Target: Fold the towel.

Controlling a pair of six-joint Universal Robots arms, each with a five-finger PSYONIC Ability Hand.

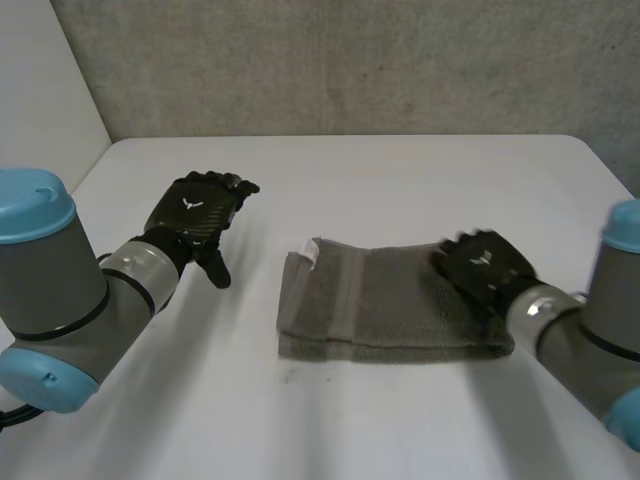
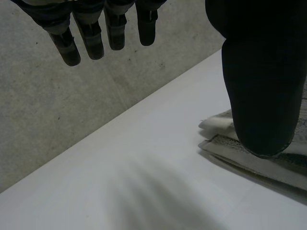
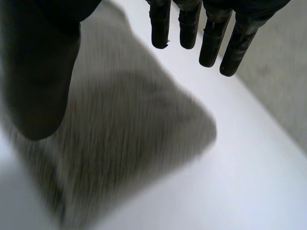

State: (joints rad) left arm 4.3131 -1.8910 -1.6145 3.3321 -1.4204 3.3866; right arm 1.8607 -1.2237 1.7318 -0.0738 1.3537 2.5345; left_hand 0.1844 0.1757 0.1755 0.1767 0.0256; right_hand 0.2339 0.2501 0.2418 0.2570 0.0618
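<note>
A grey towel (image 1: 385,300) lies folded into a thick rectangle in the middle of the white table (image 1: 400,180). My right hand (image 1: 482,265) hovers over the towel's right end, its fingers (image 3: 211,33) straight and spread apart from the thumb, holding nothing; the towel (image 3: 124,139) lies under its palm. My left hand (image 1: 195,215) is open above bare table to the left of the towel, clear of it. Past its thumb (image 2: 261,91) the towel's folded left end (image 2: 254,153) shows its stacked layers.
A grey wall (image 1: 350,60) runs along the table's far edge. Bare table surrounds the towel on all sides. Both grey arms come in from the near corners.
</note>
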